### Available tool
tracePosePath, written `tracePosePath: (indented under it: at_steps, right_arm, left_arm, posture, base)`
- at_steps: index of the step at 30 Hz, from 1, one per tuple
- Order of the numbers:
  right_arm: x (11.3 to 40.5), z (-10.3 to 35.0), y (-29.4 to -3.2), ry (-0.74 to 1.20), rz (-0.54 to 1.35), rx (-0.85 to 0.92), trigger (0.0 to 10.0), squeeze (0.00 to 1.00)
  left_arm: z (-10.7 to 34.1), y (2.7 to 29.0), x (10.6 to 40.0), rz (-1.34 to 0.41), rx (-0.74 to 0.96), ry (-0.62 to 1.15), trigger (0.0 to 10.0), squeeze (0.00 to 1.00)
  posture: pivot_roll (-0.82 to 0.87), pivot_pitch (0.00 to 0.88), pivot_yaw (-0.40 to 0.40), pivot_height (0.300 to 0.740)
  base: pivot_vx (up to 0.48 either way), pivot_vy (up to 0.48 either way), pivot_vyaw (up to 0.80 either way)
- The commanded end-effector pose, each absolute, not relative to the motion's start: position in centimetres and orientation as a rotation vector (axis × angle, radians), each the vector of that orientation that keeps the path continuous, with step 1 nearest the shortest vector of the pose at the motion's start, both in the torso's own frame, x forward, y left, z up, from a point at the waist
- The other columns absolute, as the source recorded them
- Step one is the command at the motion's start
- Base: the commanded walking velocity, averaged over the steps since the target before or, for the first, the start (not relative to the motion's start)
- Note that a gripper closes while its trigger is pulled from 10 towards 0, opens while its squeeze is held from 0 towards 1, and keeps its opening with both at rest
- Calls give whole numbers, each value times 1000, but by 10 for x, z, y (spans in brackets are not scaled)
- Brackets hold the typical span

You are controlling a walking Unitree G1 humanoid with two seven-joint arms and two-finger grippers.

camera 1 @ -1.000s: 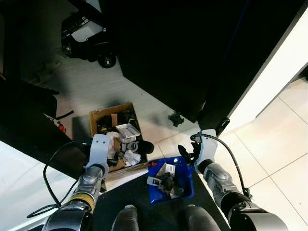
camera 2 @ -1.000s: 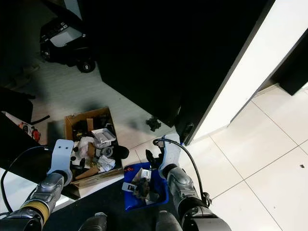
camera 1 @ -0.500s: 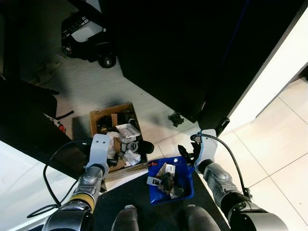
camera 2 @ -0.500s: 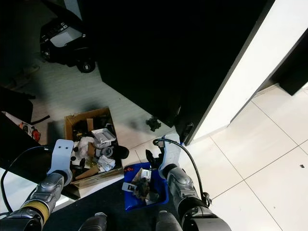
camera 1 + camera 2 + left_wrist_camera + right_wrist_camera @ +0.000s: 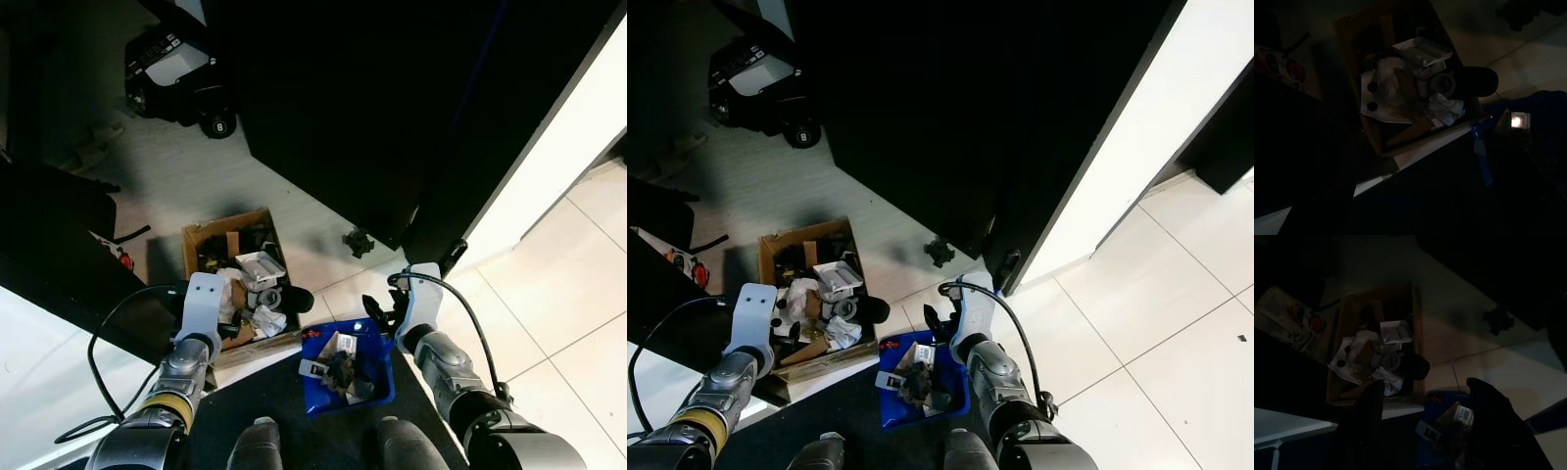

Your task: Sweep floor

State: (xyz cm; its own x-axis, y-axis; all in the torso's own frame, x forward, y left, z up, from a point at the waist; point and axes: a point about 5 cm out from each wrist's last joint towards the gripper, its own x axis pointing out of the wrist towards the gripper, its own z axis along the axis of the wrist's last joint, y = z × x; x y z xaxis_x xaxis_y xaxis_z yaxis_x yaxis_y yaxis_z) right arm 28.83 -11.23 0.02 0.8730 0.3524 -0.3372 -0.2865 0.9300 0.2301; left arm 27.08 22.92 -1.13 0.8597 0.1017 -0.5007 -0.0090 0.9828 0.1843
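Observation:
A blue dustpan (image 5: 372, 377) lies on the floor just ahead of my feet, holding dark clumps and bits of paper. My right gripper (image 5: 376, 312) hovers at the pan's far right corner. In the right wrist view its two black fingers (image 5: 1373, 417) stand well apart with the pan (image 5: 1437, 399) below and between them, gripping nothing. A small black clump of debris (image 5: 358, 242) sits on the tiles beyond the pan. My left arm's white wrist (image 5: 201, 304) hangs beside the cardboard box; its fingers are lost in shadow. The pan's blue side edge is faintly visible in the left wrist view.
An open cardboard box (image 5: 195, 238) full of rubbish stands left of the pan. A large black cabinet (image 5: 392, 108) rises ahead. A black wheeled machine (image 5: 176, 69) sits at far left. White tiles (image 5: 558, 284) spread to the right; a dark mat (image 5: 294, 431) lies underfoot.

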Motion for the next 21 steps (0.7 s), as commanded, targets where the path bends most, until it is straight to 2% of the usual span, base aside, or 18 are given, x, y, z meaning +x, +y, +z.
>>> tracePosePath:
  at_steps: [1, 21]
  right_arm:
    - [285, -5, -114, 412, 320, 184, 10000, 0]
    - [284, -5, -114, 412, 320, 185, 10000, 0]
  left_arm:
    - [-18, 227, 265, 59, 170, 568, 10000, 0]
    - [-18, 228, 265, 59, 171, 567, 10000, 0]
  posture:
    - [-93, 105, 12, 740]
    - [-92, 107, 11, 740]
  base:
    - [0, 0, 0]
    - [0, 0, 0]
